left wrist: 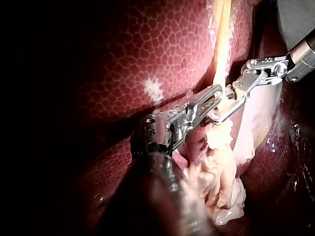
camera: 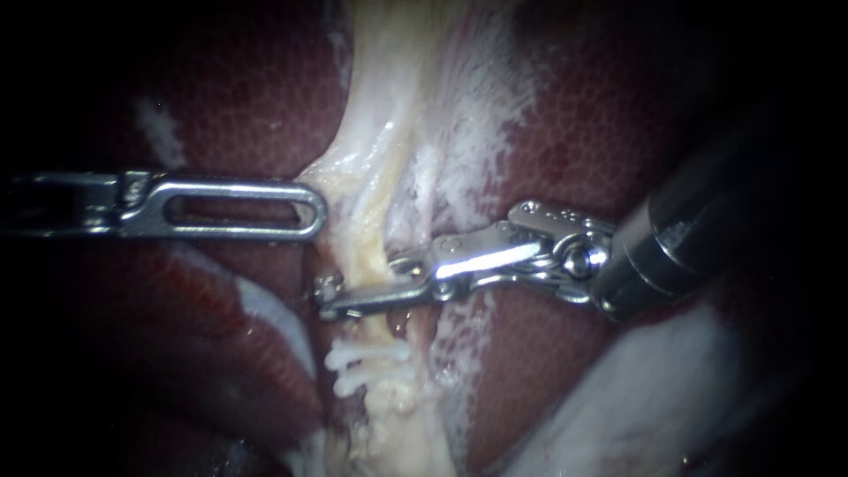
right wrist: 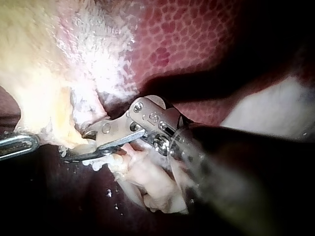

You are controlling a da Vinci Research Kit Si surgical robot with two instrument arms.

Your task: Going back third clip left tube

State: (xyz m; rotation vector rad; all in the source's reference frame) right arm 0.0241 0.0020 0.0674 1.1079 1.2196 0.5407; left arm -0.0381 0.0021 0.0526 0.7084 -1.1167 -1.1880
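Observation:
A pale yellowish tube (camera: 378, 231) runs down between the dark red liver lobes. My right instrument (camera: 362, 281) comes in from the right, and its jaws are open astride this tube with a gap between them. Two white clips (camera: 364, 364) sit across the tube just below those jaws. My left instrument (camera: 316, 208) lies level from the left, with its slotted jaws shut on the edge of the pale tissue (camera: 340, 172) beside the tube. The left wrist view shows both tips meeting at the tube (left wrist: 220, 64). In the right wrist view the open jaws (right wrist: 78, 145) straddle the tissue.
Mottled liver (camera: 247, 97) lies on both sides of the tube. Frayed white tissue (camera: 477, 132) spreads to the tube's upper right. A pale fold (camera: 636, 389) lies at the lower right, under the right shaft (camera: 680, 243). Loose whitish tissue (left wrist: 224, 172) hangs beside the left instrument.

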